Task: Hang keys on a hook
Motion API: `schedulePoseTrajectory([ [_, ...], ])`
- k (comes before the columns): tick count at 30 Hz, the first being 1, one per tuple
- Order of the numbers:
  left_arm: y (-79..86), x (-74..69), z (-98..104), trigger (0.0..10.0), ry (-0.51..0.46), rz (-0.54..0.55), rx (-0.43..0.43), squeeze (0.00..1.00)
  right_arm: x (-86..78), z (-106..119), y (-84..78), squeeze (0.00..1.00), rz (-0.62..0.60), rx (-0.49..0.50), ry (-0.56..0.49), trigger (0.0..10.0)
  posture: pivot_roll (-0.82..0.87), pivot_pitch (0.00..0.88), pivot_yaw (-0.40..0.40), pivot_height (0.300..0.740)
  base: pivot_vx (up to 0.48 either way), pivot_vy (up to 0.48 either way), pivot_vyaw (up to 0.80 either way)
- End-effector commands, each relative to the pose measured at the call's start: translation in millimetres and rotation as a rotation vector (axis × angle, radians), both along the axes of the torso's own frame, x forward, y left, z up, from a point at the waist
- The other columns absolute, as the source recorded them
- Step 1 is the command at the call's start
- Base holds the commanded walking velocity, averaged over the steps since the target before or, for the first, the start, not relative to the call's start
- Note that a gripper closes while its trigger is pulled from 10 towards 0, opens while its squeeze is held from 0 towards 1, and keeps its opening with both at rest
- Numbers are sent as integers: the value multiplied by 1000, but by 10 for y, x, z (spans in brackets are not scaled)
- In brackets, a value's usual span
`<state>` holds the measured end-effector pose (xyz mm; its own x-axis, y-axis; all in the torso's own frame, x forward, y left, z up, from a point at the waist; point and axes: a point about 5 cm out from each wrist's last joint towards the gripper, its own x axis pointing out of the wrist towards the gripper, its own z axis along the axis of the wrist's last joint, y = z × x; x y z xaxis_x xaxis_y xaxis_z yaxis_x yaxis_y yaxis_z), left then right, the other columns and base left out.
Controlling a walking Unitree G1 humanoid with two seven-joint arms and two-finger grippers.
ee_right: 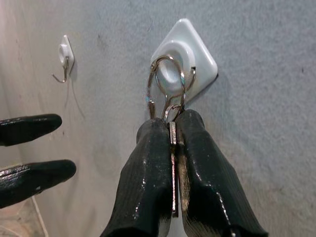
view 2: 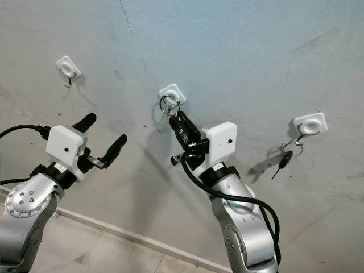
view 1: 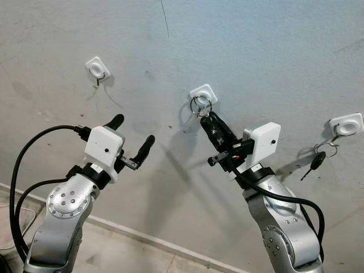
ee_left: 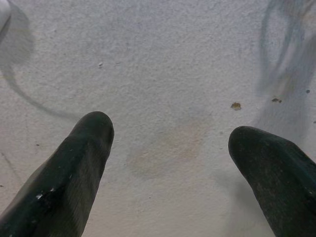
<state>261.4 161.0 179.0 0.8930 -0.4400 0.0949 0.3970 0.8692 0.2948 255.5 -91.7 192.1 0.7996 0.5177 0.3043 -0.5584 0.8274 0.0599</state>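
1. Right hand raised to the wall, fingers closed tight on the key, whose flat metal edge shows pinched between the two black pads.
2. Key ring held up against the middle hook, a white diamond-shaped plate with a small metal hook at its base.
3. Ring loops lying over the plate's round centre and around the hook wire in the right wrist view; whether the ring is truly seated on the hook or only pressed against it cannot be told for sure.
4. Left hand held off to the side, fingers spread wide and empty, pointed at bare wall, touching nothing.
5. Left hook bare, well apart from the work.
6. Right hook already carrying another set of keys with a black head, hanging free below it.
7. Progress, as a judgement: nearly there. Keys carried up and brought to the hook; ring apparently threaded or about to be.
8. Left to do: settle the ring down onto the hook wire, ease the grip, draw the right hand back, and check that the keys hang by their own weight.
9. Risk worth noting: letting go before the ring is caught, with the keys dropping to the floor below.
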Motion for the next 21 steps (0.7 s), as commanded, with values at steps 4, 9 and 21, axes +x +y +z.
schedulePoseTrajectory([
  [4, -39, 14, -17, 10000, 7, -14, 2, 0, -23, -19, 25, 0, 13, -10, 4, 10000, 238, 0, -31, 740, 0, 0, 0],
  [9, -49, 15, -23, 10000, 8, -16, 3, 0, -19, -92, 19, 0, -13, -61, -4, 10000, 239, 0, -31, 740, 0, 0, 0],
  [21, -61, 25, -33, 10000, 8, -20, 5, 0, -3, -189, 52, 0, -17, -183, -51, 10000, 239, 0, -31, 740, 0, 0, 0],
])
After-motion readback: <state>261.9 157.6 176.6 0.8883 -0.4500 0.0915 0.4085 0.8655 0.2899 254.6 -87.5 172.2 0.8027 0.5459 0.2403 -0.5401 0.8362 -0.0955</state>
